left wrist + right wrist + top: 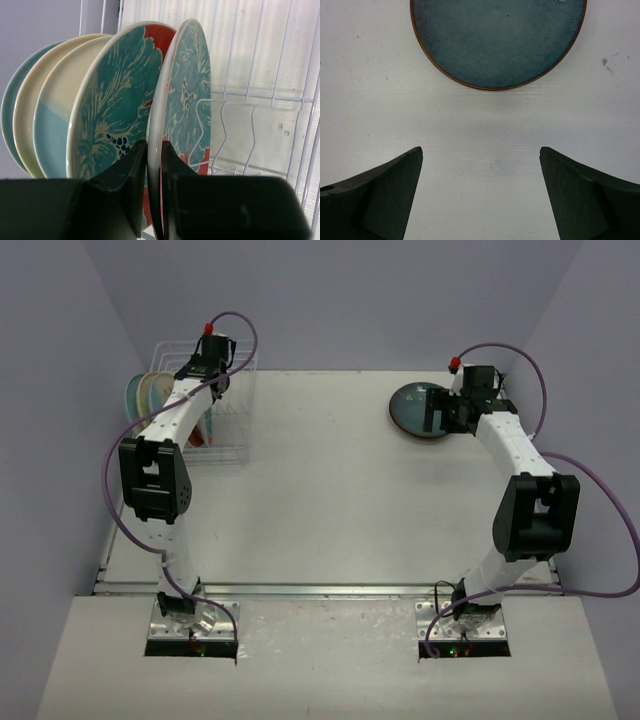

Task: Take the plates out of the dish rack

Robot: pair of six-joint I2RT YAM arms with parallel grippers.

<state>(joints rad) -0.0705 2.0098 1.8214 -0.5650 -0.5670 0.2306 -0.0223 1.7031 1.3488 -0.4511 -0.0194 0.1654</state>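
Several plates stand on edge in the white wire dish rack (pixel 260 100). My left gripper (pixel 154 147) is shut on the rim of the outermost one, a red plate with teal-and-white patches (pixel 187 90). Behind it stand a second red-and-teal plate (pixel 117 100), a cream plate with a pale blue segment (pixel 55 115), another cream plate (pixel 25 110) and a teal one (pixel 7 110). From above, the left gripper (pixel 210 375) reaches into the rack (pixel 235 410). A dark teal-blue plate (pixel 497 40) lies flat on the table. My right gripper (pixel 481 152) hangs open just short of it, holding nothing.
The rack stands at the table's far left corner, close to the left wall. The dark plate (pixel 415 410) lies at the far right, with the right gripper (pixel 445 415) at its near-right edge. Purple cables loop off both arms.
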